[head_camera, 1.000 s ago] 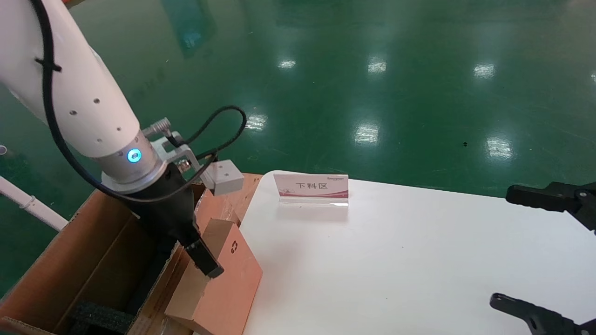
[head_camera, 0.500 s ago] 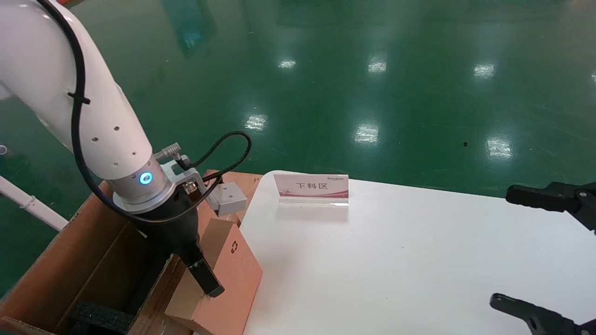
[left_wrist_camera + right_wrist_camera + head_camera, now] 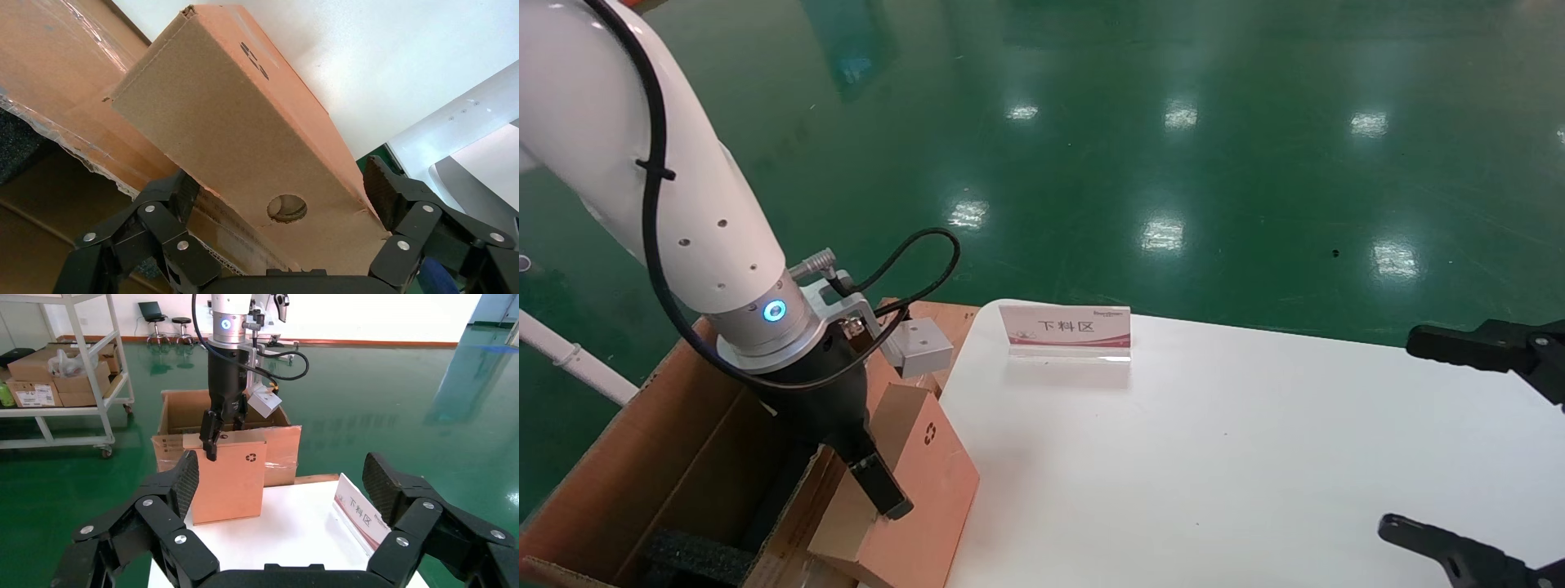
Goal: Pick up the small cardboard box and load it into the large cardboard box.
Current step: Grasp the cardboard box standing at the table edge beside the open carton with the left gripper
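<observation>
**Orange-brown carton straddled at the bench edge**

Orange-brown and flat, the small cardboard box (image 3: 911,490) stands tilted at the left edge of the white bench (image 3: 1214,457), leaning against the large cardboard box (image 3: 674,457). My left claw (image 3: 878,490) straddles its pale narrow top edge, fingers (image 3: 165,202) open beside both faces. My right claw (image 3: 1483,441) hangs spread wide and empty over the bench's right side. A red-and-white placard (image 3: 1065,331) stands at the far edge.
</observation>
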